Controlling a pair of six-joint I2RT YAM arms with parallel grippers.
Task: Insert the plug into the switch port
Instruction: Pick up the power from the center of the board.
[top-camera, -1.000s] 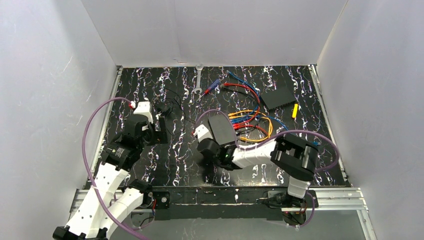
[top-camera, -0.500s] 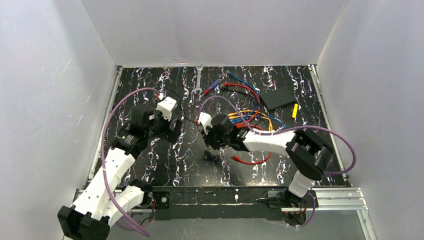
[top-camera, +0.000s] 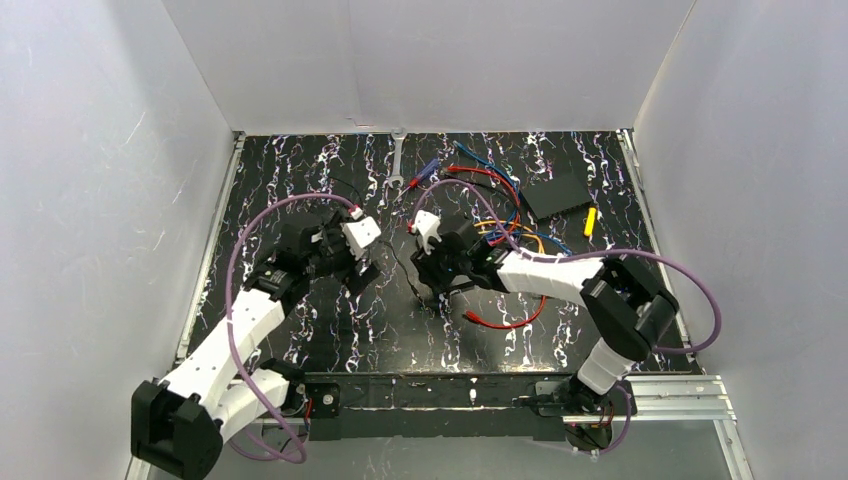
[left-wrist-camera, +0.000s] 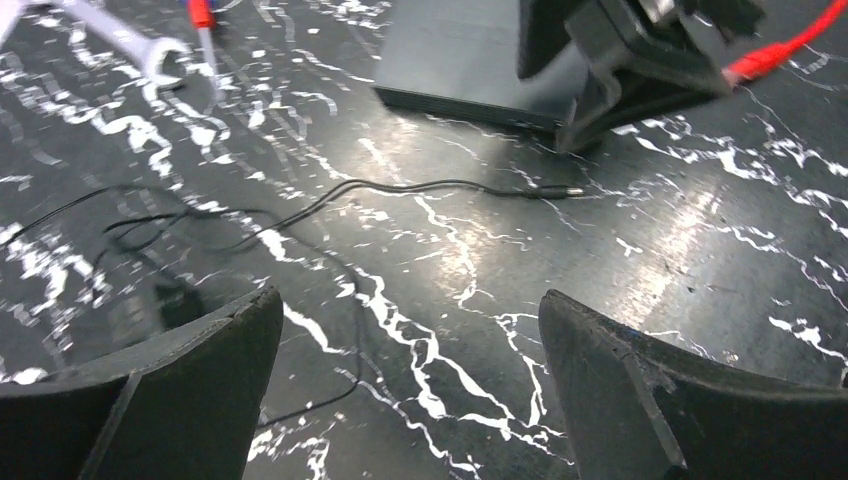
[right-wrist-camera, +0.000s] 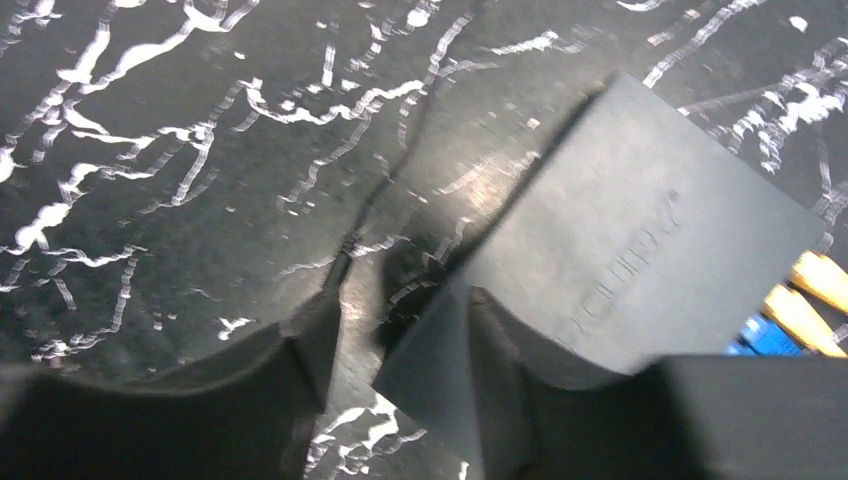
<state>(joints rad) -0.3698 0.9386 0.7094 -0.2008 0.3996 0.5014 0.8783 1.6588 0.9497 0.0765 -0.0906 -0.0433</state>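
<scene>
**Switch not held, plug loose on the surface**

The left claw (left-wrist-camera: 405, 305) is spread wide with nothing between its fingers. It hangs low over the black, white-veined surface (top-camera: 330, 340), left of centre in the top view.

Just ahead of it a thin black cable (left-wrist-camera: 330, 195) snakes across the surface. The cable ends in the plug (left-wrist-camera: 572, 190), a slim metal-tipped barrel lying flat and held by neither claw. The plug's tip points toward the right claw (left-wrist-camera: 585, 120) and lies close to it, but a small gap shows between them.

Just past the plug is the switch (left-wrist-camera: 450, 50), a flat matte-black box near the middle of the surface. The right claw is open over one corner of it. In the right wrist view one finger lies over the switch's (right-wrist-camera: 640, 230) top face and the other sits beside its edge, with a clear gap between them. Whether the box rests fully on the surface or is tipped cannot be told, and its sockets cannot be made out.

A loose red wire (top-camera: 505, 322) curls on the surface to the right of the claws. Behind the right claw lies a tangle of orange, red and blue wires (top-camera: 500, 235). Further back and to the right is a plain black slab (top-camera: 556, 195) with a small yellow piece (top-camera: 590, 220) beside it. A wrench (top-camera: 397, 160) lies at the far edge.
</scene>
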